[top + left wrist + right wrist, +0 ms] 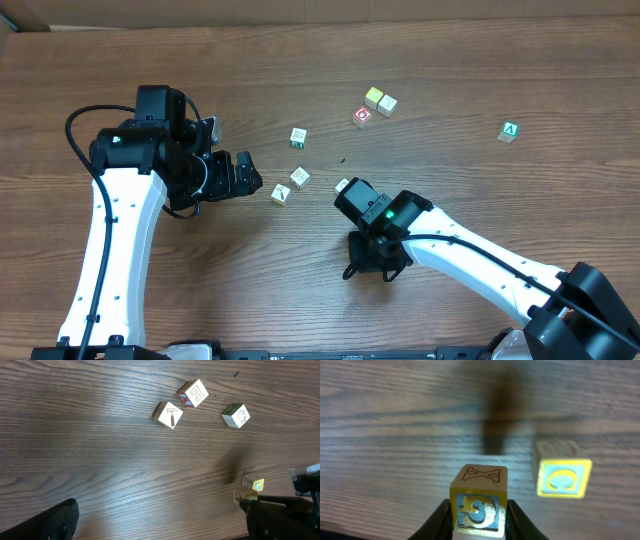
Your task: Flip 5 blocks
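My right tool (pixel 479 522) is clamped on a block (pixel 480 494), with a finger pressed on each side face. The block's top shows an X. The face toward my wrist camera is yellow-framed, with a yellow mark on pale blue. I cannot tell whether it touches the tabletop (pixel 380 435). In that view a second block (pixel 564 471) stands just to the right, apart from the first, and shows a yellow frame around a ring-like mark. A soft shadow lies on the wood beyond them.

My left tool (pixel 243 176) is spread wide and holds nothing. Both of its fingers (pixel 52 520) show, at the lower corners of its wrist view. In that view three blocks sit apart from each other: the hammer block (pixel 170 414), the red-and-blue block (pixel 193 393) and the green-sided block (pixel 235 415).

Farther out, the overhead view shows a green-print block (pixel 298 137) on its own. At the far side, a yellowish block (pixel 373 97) and a pale block (pixel 387 104) sit side by side and seem to touch. The red cube (pixel 362 117) is just beside them, and the green cube (pixel 510 131) with a white A is well apart.
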